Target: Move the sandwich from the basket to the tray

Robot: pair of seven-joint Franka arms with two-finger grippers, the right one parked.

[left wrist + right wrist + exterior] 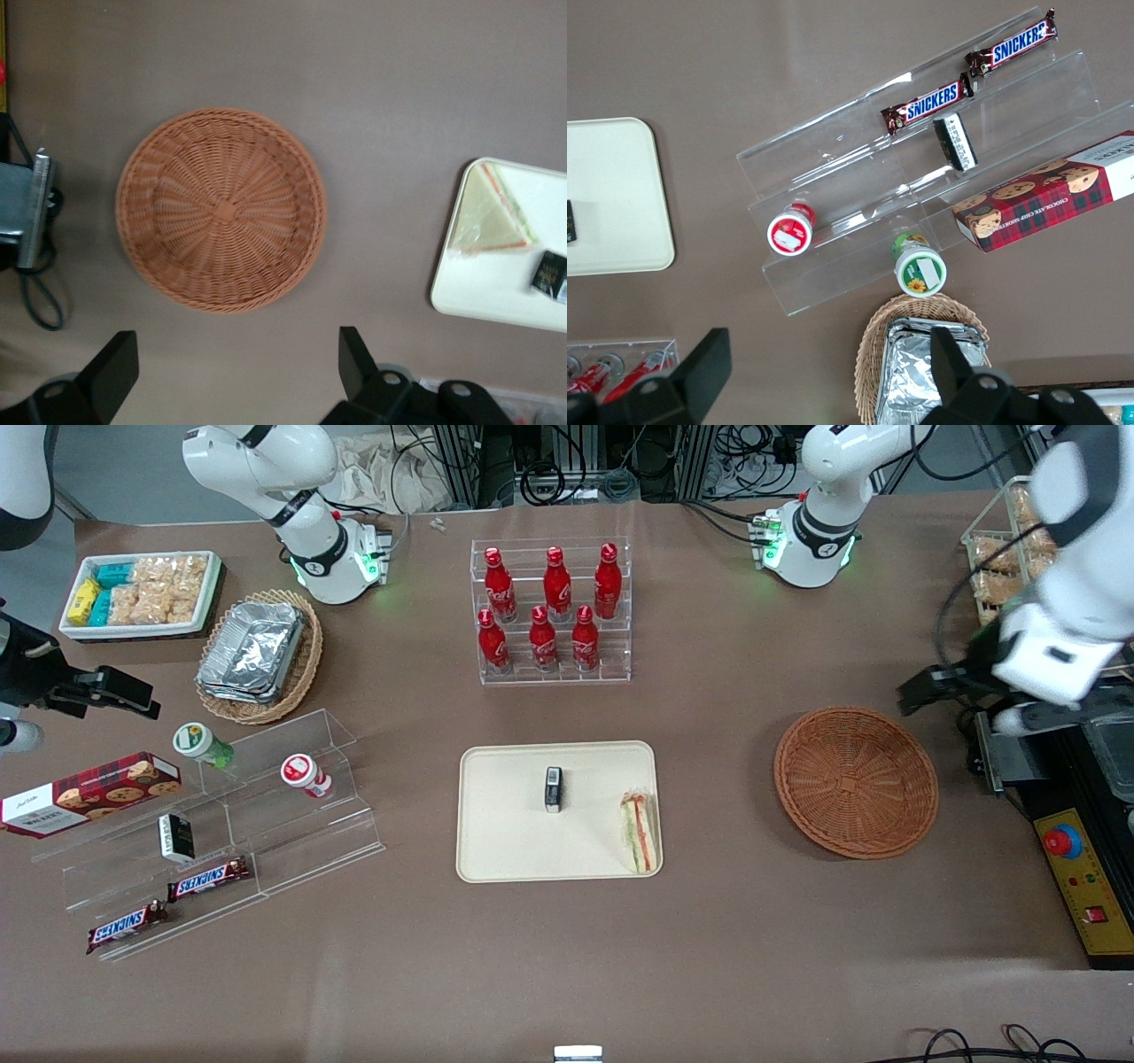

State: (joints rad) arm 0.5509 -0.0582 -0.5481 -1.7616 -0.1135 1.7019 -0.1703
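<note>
On the tray [505, 815] the sandwich [640, 831] lies against the rim at the edge nearest the basket [856, 781], beside a small dark packet [553, 788] at mid-tray. The basket looks empty, so the placing is done. The end effector [237, 372] hangs above the desk [709, 957] near the basket, fingers spread wide and holding nothing, with open desk around it.

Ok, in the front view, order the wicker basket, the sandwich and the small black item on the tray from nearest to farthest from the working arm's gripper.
The gripper is open, above the table beside the basket.
1. Basket: empty, nearest, toward the working arm's end.
2. Sandwich: on the tray, at the edge facing the basket.
3. Small black item: at the tray's middle.
</note>
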